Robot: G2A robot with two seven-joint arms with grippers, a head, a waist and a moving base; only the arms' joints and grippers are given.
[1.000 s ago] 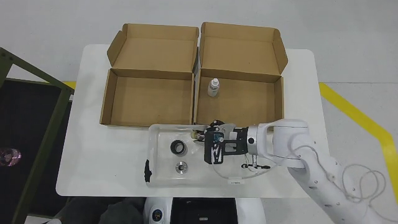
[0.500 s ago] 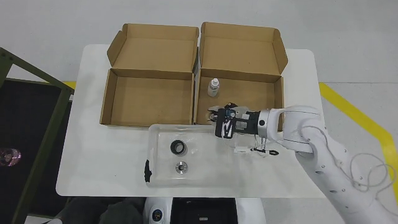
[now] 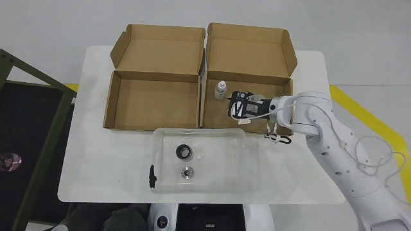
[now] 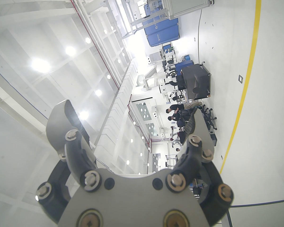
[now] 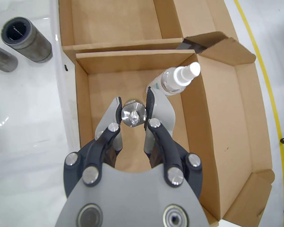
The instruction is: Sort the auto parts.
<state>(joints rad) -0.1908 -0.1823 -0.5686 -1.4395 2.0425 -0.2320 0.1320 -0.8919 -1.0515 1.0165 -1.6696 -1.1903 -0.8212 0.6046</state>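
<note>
Shiny metal is what the right gripper [image 5: 132,109] holds. It is a small round part [image 5: 132,116], and the two fingers are pressed tight on its sides. The gripper and the part are over the floor of the right cardboard box [image 3: 257,88], near the box's front wall. A little white spray bottle [image 5: 172,81] stands in the same box, just beside the gripper.

The left cardboard box [image 3: 154,102] sits next to it on the white counter [image 3: 90,154]. In front of the boxes is a clear tray [image 3: 218,167]. A dark tube part [image 3: 185,152] and a grey metal part [image 3: 187,172] lie in it.

The left gripper [image 4: 130,119] points up at the room with its fingers wide apart.
</note>
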